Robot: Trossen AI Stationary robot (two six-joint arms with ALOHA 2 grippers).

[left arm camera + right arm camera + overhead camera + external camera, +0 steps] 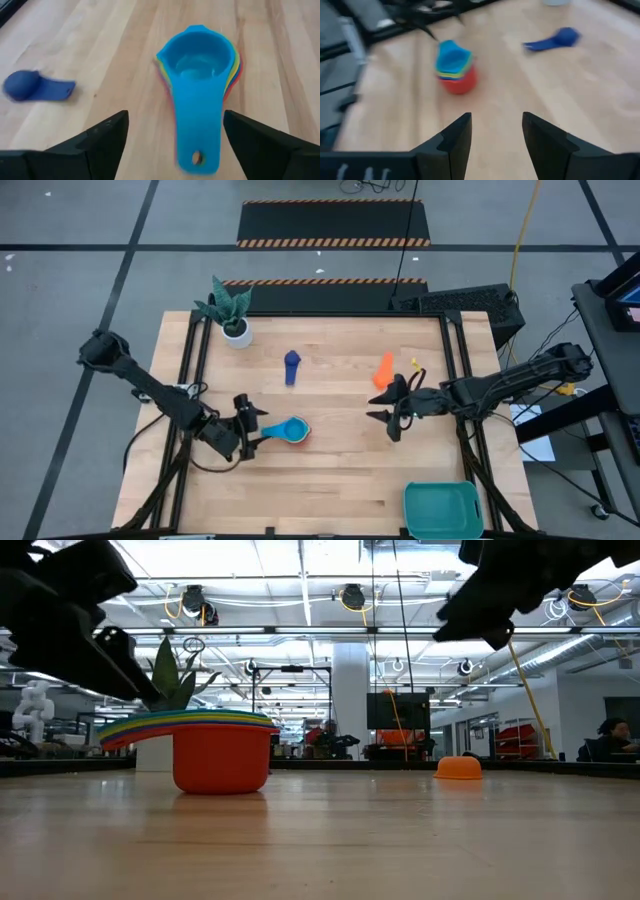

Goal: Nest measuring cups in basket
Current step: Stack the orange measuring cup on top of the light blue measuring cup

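Nesting partly done: a stack stood mid-table, with two cups loose and the basket empty.

The nested stack of plastic measuring cups [288, 431], light blue on top over green, yellow, blue and red rims, sat left of the table's centre, its handle lying between the spread fingers of the left gripper [246, 424], which held nothing. A loose navy plastic scoop cup [292, 366] lay farther back, and an orange plastic cup [384, 370] lay to its right, just beside the right gripper [392, 413], which was also open and empty. The teal rectangular plastic basket [441, 510] sat at the front right corner, close to the table's edge and well apart from the stack, with bare wood between them. A potted plant in a white pot [232, 313] stood at the back left.
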